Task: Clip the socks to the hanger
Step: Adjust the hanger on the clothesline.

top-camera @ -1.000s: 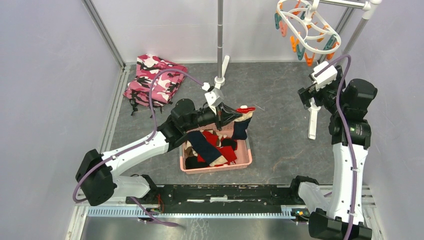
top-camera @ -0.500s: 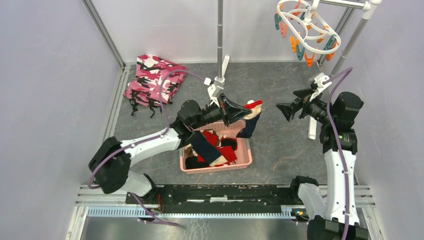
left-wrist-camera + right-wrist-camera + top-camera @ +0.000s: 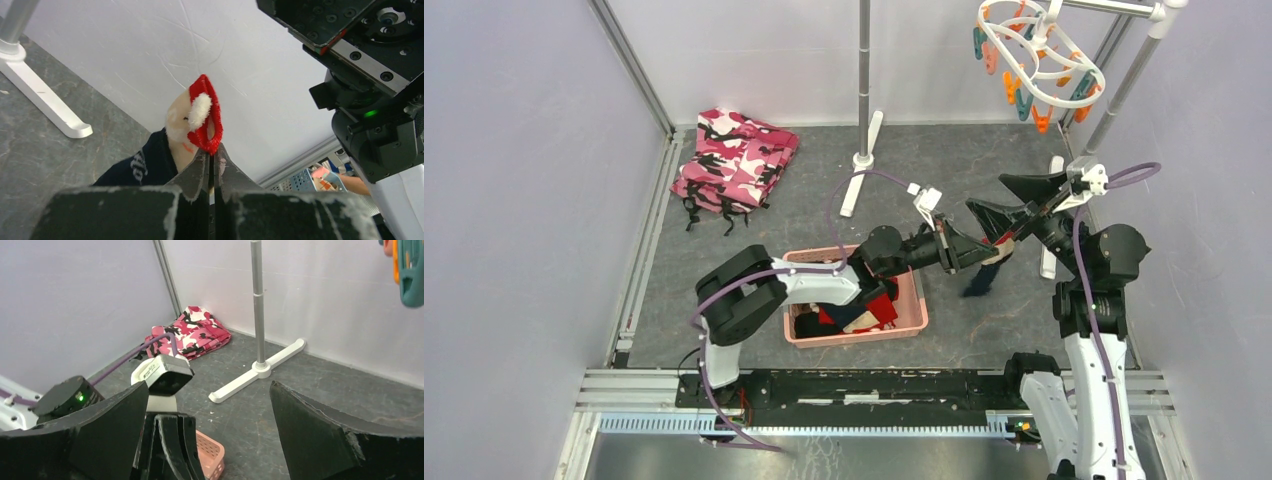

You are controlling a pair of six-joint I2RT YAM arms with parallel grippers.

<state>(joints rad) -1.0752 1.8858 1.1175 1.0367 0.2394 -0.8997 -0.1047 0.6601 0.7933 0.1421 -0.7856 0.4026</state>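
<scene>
One hanger (image 3: 1036, 62), one basket (image 3: 854, 339), one camouflage cloth (image 3: 734, 158), two poles (image 3: 864, 60) — socks (image 3: 882, 306) heaped, uncountable.

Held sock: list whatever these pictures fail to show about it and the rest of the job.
1. Sock, left wrist view: lower end hidden behind the shut left gripper.
2. Same sock, top view: upper end covered by both grippers, so whether the open right gripper straddles it is unclear.
3. Hanger, right wrist view: cut off by the corner.
4. Other socks, top view: left arm covers the basket; count unclear.
</scene>
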